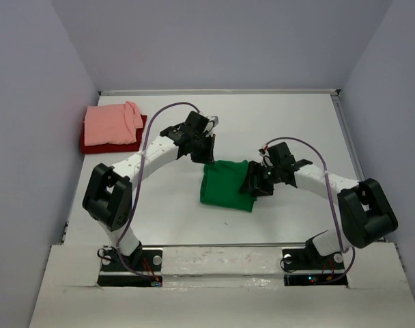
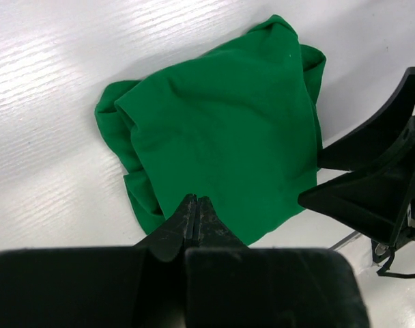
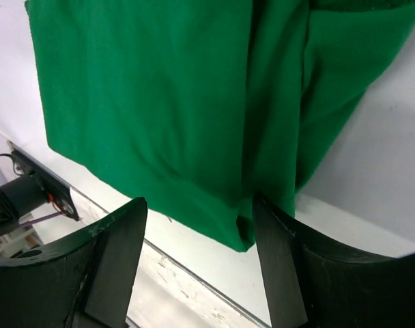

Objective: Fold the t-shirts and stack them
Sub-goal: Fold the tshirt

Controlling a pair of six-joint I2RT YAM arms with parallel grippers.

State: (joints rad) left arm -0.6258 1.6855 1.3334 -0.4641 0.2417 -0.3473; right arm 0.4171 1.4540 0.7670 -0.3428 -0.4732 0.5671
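Your right gripper has its fingers apart over the right edge of the green t-shirt, a soft, creased, roughly rectangular fold in the middle of the table. Your left gripper is pressed together, empty. The salmon pink t-shirt lies folded on the dark red t-shirt in the far left corner.

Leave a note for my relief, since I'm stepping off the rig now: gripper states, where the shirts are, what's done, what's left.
Left gripper: shut, holding nothing, poised at one edge of the green t-shirt.
Right gripper: open, fingers either side of the green shirt's edge, not clamped.
Shirts: green lies folded mid-table; salmon pink t-shirt sits folded on the dark red t-shirt at the far left.
Done: pink stacked on red; green looks folded.
Left: carry green onto that stack.
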